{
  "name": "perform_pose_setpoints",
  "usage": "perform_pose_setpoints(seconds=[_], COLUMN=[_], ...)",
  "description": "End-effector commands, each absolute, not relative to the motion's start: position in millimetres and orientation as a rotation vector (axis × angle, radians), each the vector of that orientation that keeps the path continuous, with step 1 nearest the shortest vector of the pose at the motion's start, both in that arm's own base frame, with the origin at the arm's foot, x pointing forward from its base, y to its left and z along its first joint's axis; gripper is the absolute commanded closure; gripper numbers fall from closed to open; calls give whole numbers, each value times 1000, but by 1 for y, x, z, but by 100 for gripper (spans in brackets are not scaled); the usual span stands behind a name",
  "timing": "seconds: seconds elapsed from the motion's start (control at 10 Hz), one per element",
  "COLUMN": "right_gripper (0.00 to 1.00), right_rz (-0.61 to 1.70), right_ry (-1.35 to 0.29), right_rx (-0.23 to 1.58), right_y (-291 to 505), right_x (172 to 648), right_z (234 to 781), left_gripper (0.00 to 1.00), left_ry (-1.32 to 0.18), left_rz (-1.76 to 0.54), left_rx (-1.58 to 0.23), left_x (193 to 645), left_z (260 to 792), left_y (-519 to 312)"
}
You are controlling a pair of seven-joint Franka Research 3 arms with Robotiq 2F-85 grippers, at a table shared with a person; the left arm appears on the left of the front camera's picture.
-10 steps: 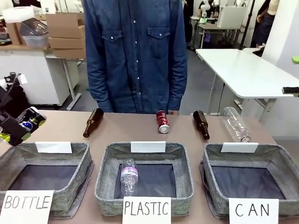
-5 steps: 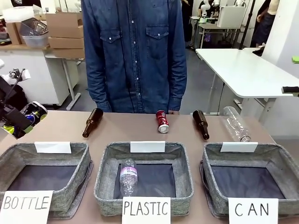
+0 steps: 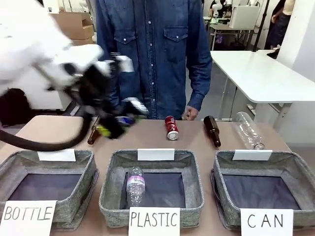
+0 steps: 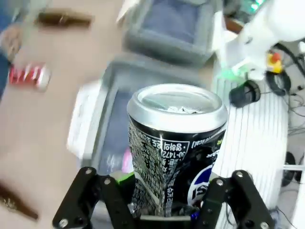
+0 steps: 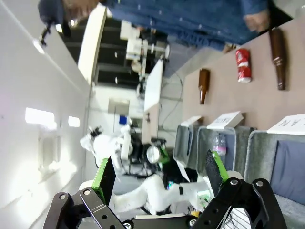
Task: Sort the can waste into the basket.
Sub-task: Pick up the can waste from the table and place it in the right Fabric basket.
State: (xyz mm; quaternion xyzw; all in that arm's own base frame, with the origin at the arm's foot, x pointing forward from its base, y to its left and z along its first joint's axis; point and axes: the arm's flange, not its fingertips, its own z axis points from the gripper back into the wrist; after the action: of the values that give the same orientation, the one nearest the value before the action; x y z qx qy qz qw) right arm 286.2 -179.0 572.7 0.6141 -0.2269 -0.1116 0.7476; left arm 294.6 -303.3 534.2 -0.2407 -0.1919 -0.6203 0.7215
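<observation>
My left gripper (image 3: 117, 122) is shut on the dark can (image 3: 125, 114) and holds it in the air above the table's back, over the far edge of the PLASTIC basket; the picture is blurred by motion. In the left wrist view the dented dark can (image 4: 175, 143) stands between the fingers (image 4: 113, 191). The red can (image 3: 171, 128) lies on the table in front of the person. The CAN basket (image 3: 225, 169) stands at the front right with nothing in it. My right gripper (image 5: 159, 171) is open and holds nothing, well back from the table.
The PLASTIC basket (image 3: 110, 172) in the middle holds a clear bottle (image 3: 136, 186); the BOTTLE basket (image 3: 88, 164) is at the left. Two brown bottles (image 3: 212, 131) (image 3: 92, 136) and a clear bottle (image 3: 248, 131) lie along the back. The person's hand (image 3: 190, 114) hangs near the red can.
My left arm has swung from the far left edge rightward and upward over the table, carrying the dark can. The person has shifted to the right.
</observation>
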Motion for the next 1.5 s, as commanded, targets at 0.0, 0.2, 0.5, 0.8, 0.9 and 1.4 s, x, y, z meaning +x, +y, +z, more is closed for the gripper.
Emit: perform_pose_setpoints(seconds=[0.0,0.2,0.5,0.8,0.9,1.4], right_gripper=[0,0,0,0,0,0], right_rz=[-372,-486,-389,-389,-389,-389], right_ry=[-522,-598,-561,-561,-561,-561], right_rx=[1386,1446,1375,1375,1375,1375], right_y=[-225,-265,-235,-235,-235,-235], right_x=[270,251,260,260,260,260], right_z=[576,569,573,573,573,573], left_gripper=[88,88,88,88,88,31], left_ry=[-461,-490,-541,-514,-496,-501], left_rz=[-1541,-1655,-1758,-1795,-1799,-1803], left_rx=[-628,-566,-597,-564,-544,-537], left_x=[344,341,341,320,323,326], left_z=[518,510,478,442,434,425], left_y=[-354,-443,-563,-628,-634,-635])
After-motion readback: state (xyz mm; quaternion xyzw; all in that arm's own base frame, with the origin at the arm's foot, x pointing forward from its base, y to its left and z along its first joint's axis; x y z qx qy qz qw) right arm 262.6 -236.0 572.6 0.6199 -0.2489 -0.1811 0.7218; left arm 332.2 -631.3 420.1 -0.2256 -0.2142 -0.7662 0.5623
